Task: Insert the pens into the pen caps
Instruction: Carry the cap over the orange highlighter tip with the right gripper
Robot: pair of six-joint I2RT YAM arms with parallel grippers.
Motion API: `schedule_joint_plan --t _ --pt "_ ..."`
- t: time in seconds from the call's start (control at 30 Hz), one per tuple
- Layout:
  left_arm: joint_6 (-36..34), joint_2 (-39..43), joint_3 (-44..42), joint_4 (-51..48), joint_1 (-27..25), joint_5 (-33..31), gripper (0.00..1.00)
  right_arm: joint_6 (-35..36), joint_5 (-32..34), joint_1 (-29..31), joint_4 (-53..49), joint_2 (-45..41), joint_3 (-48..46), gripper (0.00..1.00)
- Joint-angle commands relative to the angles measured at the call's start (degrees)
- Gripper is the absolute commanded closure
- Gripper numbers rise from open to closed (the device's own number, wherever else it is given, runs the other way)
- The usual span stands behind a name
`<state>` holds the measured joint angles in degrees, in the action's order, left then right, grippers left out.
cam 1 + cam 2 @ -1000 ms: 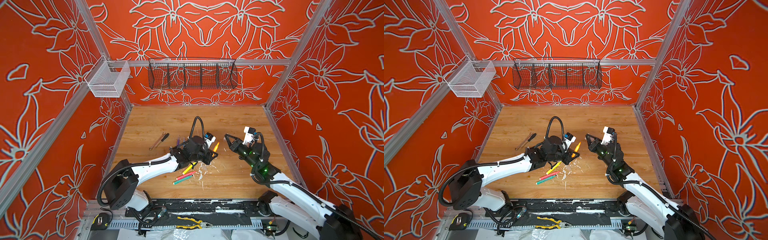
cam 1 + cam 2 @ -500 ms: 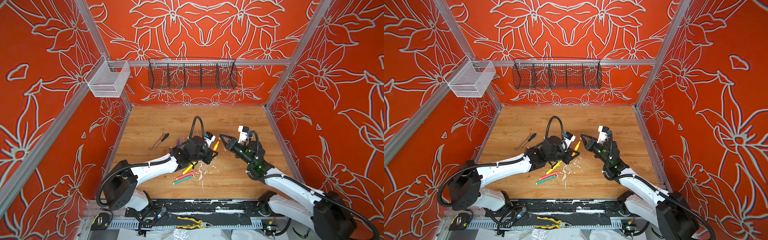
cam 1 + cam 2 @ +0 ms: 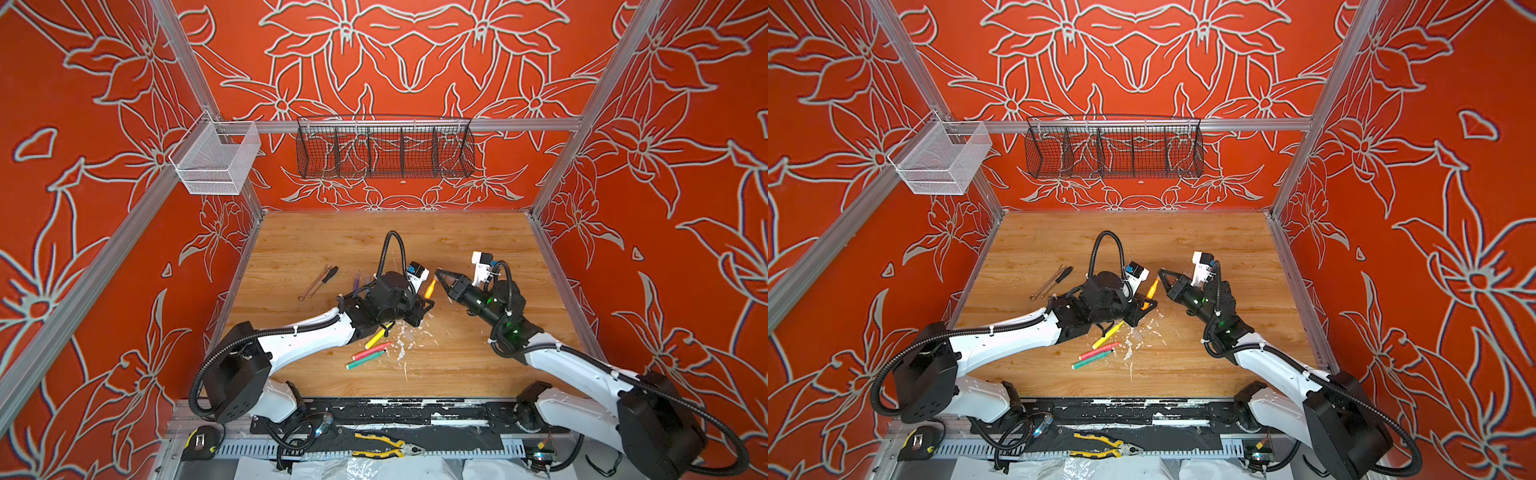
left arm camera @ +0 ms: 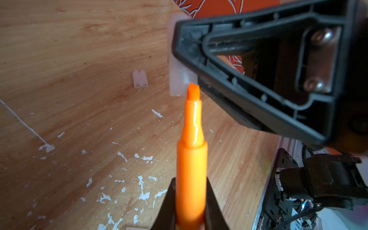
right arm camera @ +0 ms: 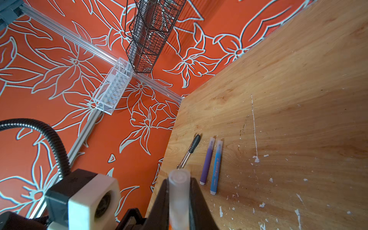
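White-flecked wood bench, orange floral walls. Left gripper clamps orange pen, right gripper clamps cap; tip at cap, frame centre. Purple pen and blue pen lie side by side.

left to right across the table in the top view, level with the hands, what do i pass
screwdriver → purple pen → orange pen → right hand

The orange pen, tip-first, seemingly touches the translucent cap.
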<state>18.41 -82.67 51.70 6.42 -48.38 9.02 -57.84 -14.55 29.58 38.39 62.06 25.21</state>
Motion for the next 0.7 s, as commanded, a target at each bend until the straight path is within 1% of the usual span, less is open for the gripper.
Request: schedule_joint_plan --t 0.0,0.17,0.3,0.5,0.67 --pt "-0.86 1.18 0.31 -0.53 -0.14 -0.89 1.00 -0.95 -1.41 -0.22 2.48 -1.04 -0.17 1.00" --pt "-1.31 1.21 0.36 -0.44 -0.14 0.00 1.00 -0.44 0.91 -0.16 1.47 -2.59 -0.59 1.00" --pt "-1.58 1.24 0.43 -0.51 -0.13 0.56 1.00 0.47 3.78 -0.20 -2.44 -5.44 -0.48 1.00" --pt "-1.63 0.94 0.71 -0.70 -0.27 0.57 1.00 1.73 3.82 -0.20 -4.90 -8.25 0.19 1.00" --pt "-1.87 1.26 0.59 -0.62 -0.28 0.29 1.00 0.78 1.25 -0.18 -3.06 -4.93 0.70 1.00"
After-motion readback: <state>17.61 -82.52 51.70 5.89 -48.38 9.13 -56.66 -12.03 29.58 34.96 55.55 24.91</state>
